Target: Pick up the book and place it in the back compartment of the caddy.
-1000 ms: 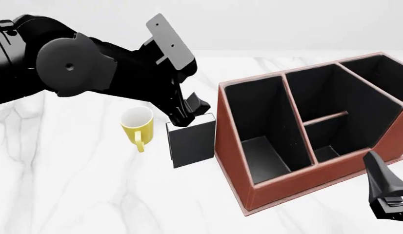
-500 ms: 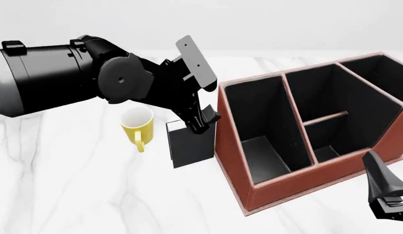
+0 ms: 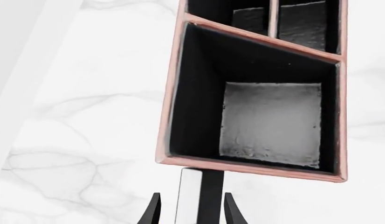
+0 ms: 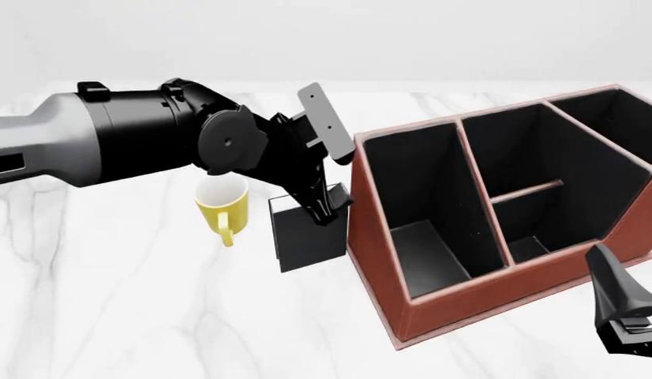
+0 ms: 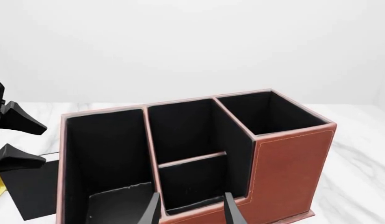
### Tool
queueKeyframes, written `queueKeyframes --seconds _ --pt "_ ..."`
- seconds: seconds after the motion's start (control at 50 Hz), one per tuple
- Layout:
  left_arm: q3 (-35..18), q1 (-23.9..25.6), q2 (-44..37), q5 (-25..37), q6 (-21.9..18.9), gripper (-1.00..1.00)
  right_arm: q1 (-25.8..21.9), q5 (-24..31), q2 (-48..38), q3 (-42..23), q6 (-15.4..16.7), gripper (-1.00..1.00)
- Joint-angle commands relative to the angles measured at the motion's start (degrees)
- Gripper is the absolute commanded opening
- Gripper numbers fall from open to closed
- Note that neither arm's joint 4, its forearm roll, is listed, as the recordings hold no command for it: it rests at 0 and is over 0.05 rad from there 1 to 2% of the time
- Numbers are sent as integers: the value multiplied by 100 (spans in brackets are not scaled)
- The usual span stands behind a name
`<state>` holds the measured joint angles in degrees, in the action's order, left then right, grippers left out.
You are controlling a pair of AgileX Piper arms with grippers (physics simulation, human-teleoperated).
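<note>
Book point(image 4: 308, 234) stands upright on the worktop point(image 4: 115, 300), just beside the caddy point(image 4: 468, 296), at its long narrow cell's outer wall. Left claw point(image 4: 326, 207) sits at the book's top edge, fingers apart, one on each side of it; left wrist view shows the book's white page edge point(image 3: 187, 196) between the fingertips point(image 3: 154, 210), gaps on both sides, so not clamped. Yellow mug point(image 4: 222, 207) stands close on the book's other side. Back compartment point(image 4: 542, 209) lies beyond the low divider, deeper in the caddy. Right claw point(image 4: 624, 312) hangs near the caddy's front corner, fingers apart, holding nothing; its wrist view looks into the caddy point(image 5: 285, 154) and catches the left claw's fingers point(image 5: 18, 122).
</note>
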<state>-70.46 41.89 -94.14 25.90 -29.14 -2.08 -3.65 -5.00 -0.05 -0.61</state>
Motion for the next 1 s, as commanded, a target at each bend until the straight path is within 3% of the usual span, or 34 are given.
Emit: queueKeyframes --seconds 0.02,0.3,0.34,0.62,0.64,0.7,1.0 --pt "0 -146 -186 -102 -114 100 -8 -6 -11 -1 -4 100" --pt "345 -21 -397 -665 177 100 -12 27 16 -4 -19 100" --pt "469 92 -352 -860 434 100 -13 19 1 -4 -38 100" --pt "953 -340 -901 -1848 492 100 12 19 -11 -7 -33 100" --pt "984 -311 -875 -1896 586 -100 18 21 -13 -8 -38 100" --pt "979 -397 -922 -1973 456 -100 27 44 10 -9 -35 100" --pt "1065 -246 -583 -1810 655 -100 47 122 80 -20 -70 100"
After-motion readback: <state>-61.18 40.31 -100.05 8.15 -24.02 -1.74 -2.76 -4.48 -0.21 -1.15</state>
